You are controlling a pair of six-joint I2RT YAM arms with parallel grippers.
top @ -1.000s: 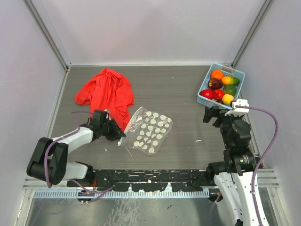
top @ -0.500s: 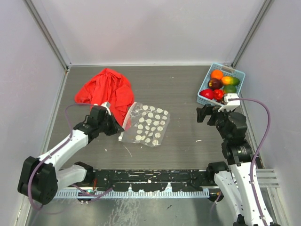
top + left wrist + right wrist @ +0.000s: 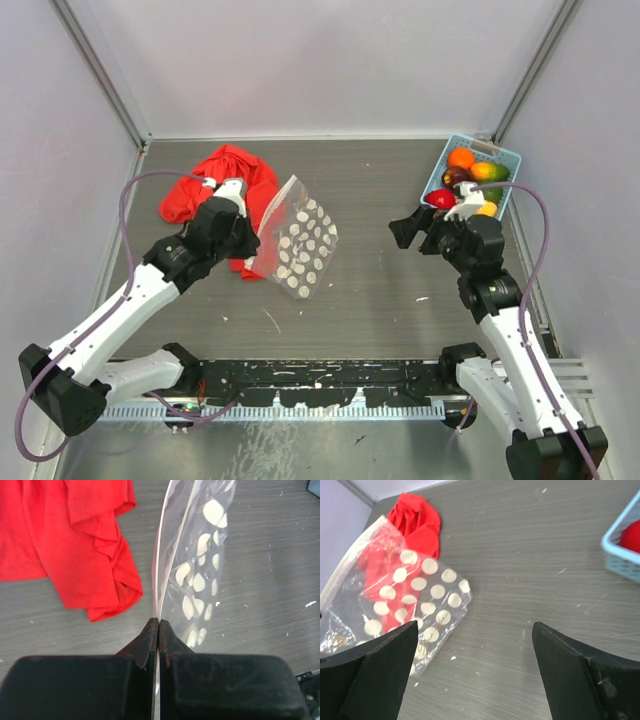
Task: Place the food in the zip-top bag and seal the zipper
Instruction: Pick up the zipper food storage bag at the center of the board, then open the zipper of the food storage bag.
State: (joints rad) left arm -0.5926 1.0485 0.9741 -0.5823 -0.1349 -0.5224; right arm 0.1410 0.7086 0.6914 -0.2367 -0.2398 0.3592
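1 bag (image 3: 300, 245), 1 basket (image 3: 505, 152), 1 cloth (image 3: 225, 170).
L gripper (image 3: 158, 625) pinched on bag; R gripper (image 3: 475, 625) wide, empty; approx 6 food (image 3: 461, 157) pcs showing in basket.

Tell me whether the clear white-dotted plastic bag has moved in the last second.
Yes. The dotted bag, pinched by the left gripper, has shifted up-left toward the crumpled red cloth, now overlapping its edge.

The top view looks steeply down from above and behind the arm bases (image 3: 465, 360) at its bottom edge, taking in the whole table (image 3: 380, 300). The left wrist view sits very near, sighting along the left gripper (image 3: 158, 622) at lower centre onto the zip-top bag (image 3: 197, 575), edge-on, with the red cloth (image 3: 65, 540) upper left. The right wrist view looks from farther off past the right gripper (image 3: 475, 627), sharing bag and cloth at its upper left.
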